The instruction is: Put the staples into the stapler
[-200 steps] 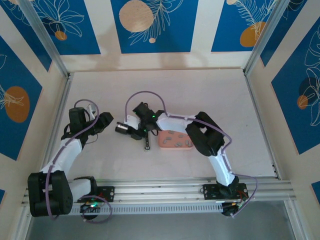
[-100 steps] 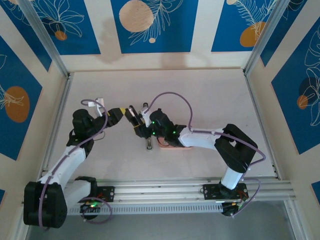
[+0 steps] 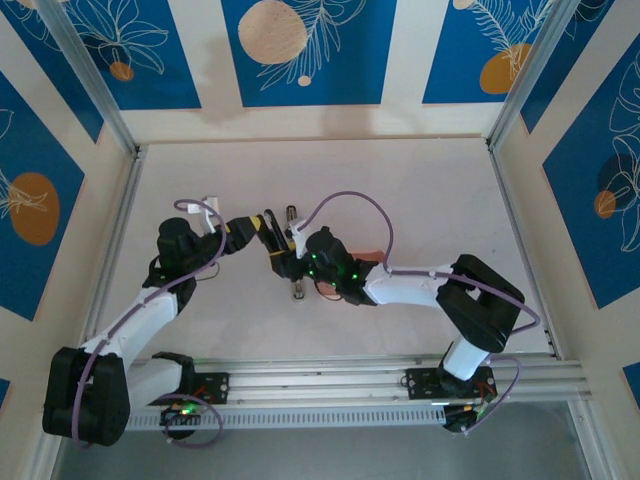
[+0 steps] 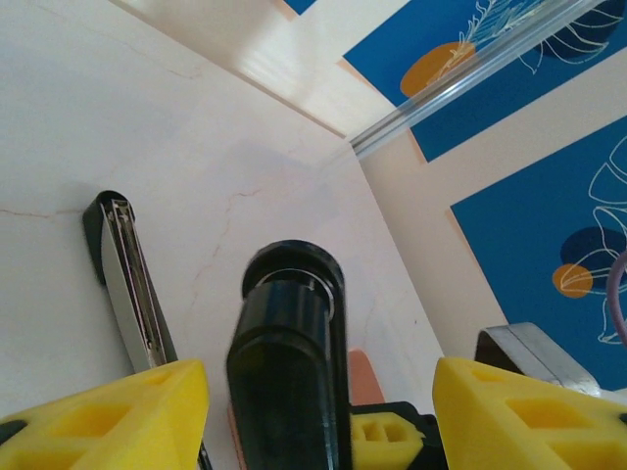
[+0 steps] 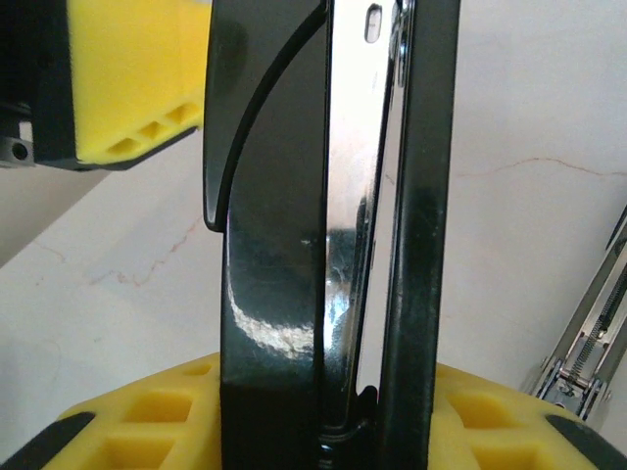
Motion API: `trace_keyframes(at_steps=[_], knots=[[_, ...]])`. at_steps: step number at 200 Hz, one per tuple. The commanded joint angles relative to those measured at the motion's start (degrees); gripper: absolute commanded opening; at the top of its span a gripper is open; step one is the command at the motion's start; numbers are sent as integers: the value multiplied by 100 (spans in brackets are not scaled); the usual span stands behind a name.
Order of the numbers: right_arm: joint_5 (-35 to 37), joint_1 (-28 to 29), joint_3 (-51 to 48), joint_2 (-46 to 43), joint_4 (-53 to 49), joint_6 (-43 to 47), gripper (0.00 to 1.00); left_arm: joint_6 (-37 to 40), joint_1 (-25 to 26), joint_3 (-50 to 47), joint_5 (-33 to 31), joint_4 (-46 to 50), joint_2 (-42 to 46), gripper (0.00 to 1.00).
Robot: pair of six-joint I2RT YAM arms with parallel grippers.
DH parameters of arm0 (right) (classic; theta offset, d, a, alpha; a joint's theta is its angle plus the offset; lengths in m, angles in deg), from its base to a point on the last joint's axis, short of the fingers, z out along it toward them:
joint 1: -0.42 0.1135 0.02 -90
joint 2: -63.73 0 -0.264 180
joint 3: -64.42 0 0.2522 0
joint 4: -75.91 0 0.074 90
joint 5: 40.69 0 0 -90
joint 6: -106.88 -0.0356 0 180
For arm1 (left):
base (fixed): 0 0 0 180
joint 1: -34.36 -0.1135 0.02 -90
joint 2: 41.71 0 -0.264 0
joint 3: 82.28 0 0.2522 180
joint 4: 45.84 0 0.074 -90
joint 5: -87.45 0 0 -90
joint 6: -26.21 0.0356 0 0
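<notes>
Holding stapler [image 5: 333,245], pink tray [image 3: 372,257] contents hidden

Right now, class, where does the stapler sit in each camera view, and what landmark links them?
Top external: stapler is held left of centre above the table.
Left wrist: stapler bottom centre, another stapler at left.
Right wrist: stapler runs top to bottom through the middle.
Shared landmark: the pale marbled table.
</notes>
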Motion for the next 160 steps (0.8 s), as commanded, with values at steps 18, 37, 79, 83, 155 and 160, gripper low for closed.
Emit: trace_keyframes(at_steps=[18, 37, 79, 83, 155, 160], knots=[[152, -5, -24, -345, 727, -114, 25, 87, 184, 20, -52, -136, -160, 60], [69, -3, -19, -371, 791, -113, 25, 59, 246, 35, -40, -243, -269, 58], [-43, -3, -28, -426, 855, -71, 25, -38, 376, 82, 51, -584, -488, 56], [-54, -3, -32, -426, 857, -58, 25, -39, 388, 81, 61, -625, -505, 55], [-136, 23, -67, -420, 817, 45, 25, -203, 422, 65, 32, -964, -629, 47], [-135, 23, -68, -423, 806, 56, 24, -213, 422, 64, 30, -985, -629, 47]])
